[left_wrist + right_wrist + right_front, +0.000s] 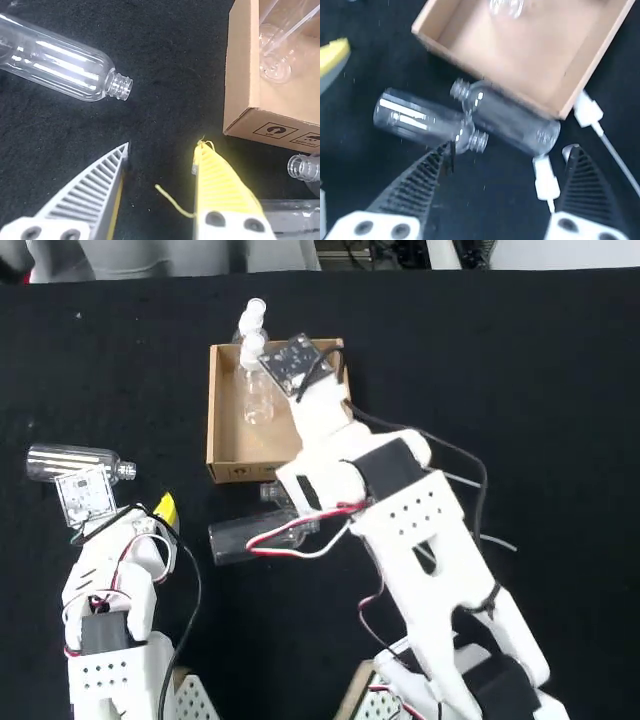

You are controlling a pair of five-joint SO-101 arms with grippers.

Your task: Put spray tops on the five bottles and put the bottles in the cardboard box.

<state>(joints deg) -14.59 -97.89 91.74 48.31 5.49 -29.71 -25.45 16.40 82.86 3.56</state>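
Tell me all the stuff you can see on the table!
Table: one, black, under everything.
Box: one, brown cardboard, open, mid-table.
Bottles: five I can count, clear. One lies capless at the left near the left gripper, two lie capless against the box's outside, two stand inside the box.
Spray tops: four, white. Two are loose by a box corner, two are at the box's far end. The last two sit on bottles.
Left gripper: one, grey and yellow, open, over bare table.
Right gripper: one, black, open, over the two bottles.
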